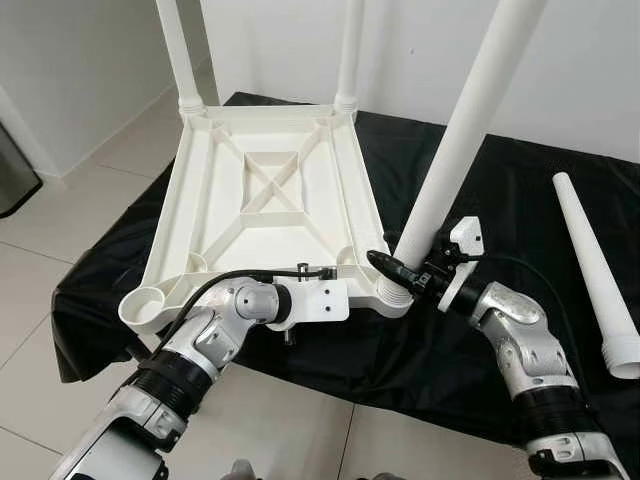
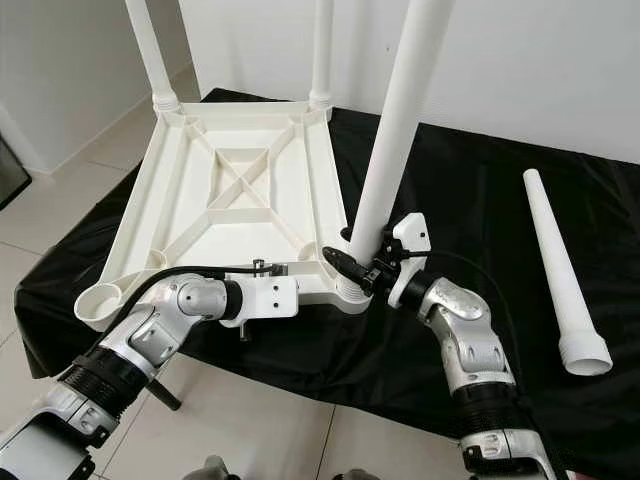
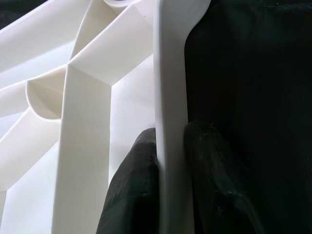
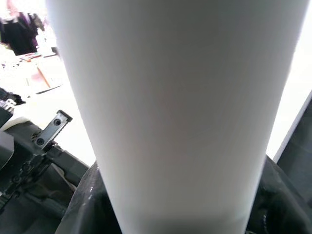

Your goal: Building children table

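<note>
Top: a white plastic tabletop point(image 1: 265, 190) lies upside down on a black cloth point(image 1: 440, 340), its ribbed underside with a crossed brace facing up.
Far legs: two white legs point(image 1: 176, 50) stand upright in the two corner sockets of the top farthest from the robot.
Third leg: a white tapered leg point(image 1: 458, 140) stands in the near corner socket on the robot's right side of the top, leaning slightly away from the top, its threaded foot at the socket.
Loose leg: a fourth leg point(image 1: 597, 270) lies flat on the cloth, well apart from the top on the robot's right, its wide end toward the robot.
Empty socket: the near corner socket point(image 1: 143, 303) on the robot's left side of the top holds no leg.
Left gripper: the left gripper point(image 3: 170, 161) is at the near edge of the top, its two black fingers point(image 3: 139, 185) pressed on either side of the thin rim wall, pinching it.
Right gripper: the right gripper point(image 1: 400, 268) is at the base of the third leg, just above its socket; its fingers point(image 4: 85, 204) close around the leg from both sides, gripping it.
Floor: pale tiles point(image 1: 60, 240) lie beside the cloth, on the robot's left of the top.
Wall: a white wall point(image 1: 580, 60) stands behind the top.
</note>
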Controlling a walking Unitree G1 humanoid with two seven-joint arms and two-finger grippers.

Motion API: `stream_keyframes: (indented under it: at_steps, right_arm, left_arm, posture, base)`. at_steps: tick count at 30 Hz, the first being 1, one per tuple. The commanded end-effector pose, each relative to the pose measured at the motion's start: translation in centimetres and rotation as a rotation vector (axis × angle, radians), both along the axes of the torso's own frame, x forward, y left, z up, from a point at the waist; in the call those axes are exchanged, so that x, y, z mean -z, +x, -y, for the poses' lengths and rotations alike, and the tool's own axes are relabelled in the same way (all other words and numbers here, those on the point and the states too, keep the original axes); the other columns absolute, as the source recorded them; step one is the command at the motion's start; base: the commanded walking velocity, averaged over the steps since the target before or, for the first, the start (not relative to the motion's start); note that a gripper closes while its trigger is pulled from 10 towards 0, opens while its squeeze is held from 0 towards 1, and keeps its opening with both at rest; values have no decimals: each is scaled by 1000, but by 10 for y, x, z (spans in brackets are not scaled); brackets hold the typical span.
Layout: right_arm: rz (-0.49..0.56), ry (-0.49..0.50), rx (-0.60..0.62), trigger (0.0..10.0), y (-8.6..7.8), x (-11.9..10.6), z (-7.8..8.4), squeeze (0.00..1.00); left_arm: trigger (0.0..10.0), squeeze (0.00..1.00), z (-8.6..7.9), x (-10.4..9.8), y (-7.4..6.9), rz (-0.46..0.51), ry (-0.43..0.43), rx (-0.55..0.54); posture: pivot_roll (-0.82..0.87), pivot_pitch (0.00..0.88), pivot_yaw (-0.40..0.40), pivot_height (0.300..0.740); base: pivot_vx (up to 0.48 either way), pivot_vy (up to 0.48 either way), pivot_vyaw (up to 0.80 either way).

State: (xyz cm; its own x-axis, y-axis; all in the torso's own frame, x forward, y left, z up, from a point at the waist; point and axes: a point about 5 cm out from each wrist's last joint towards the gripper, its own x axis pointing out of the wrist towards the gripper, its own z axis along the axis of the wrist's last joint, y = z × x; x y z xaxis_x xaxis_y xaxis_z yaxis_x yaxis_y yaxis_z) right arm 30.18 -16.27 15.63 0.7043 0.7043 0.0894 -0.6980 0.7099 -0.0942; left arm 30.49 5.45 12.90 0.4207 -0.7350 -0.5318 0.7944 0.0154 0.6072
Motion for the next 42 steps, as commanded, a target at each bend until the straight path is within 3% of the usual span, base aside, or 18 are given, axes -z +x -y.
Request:
stream_keyframes:
  at_steps: [1,21,32,42]
  right_arm:
    - [12,50,14,10000,-2,-6,-2,0]
    - [45,82,200,10000,-16,-13,-19,0]
    - [27,147,350,10000,-28,-6,-42,0]
    - [3,120,473,10000,-33,0,-55,0]
  left_arm:
    - [10000,0,3,4,-4,-5,7,24]
    - [10000,0,3,5,-5,-11,4,22]
    - [10000,0,2,4,-5,-13,5,20]
    - [10000,0,3,4,-5,-9,4,23]
  posture:
    - [-36,16,-17,740]
    - [-36,31,-18,740]
    - [-32,34,-16,740]
    - [-27,25,-16,740]
  base:
    - [0,0,0]
    - [0,0,0]
    - [0,0,0]
    - [0,0,0]
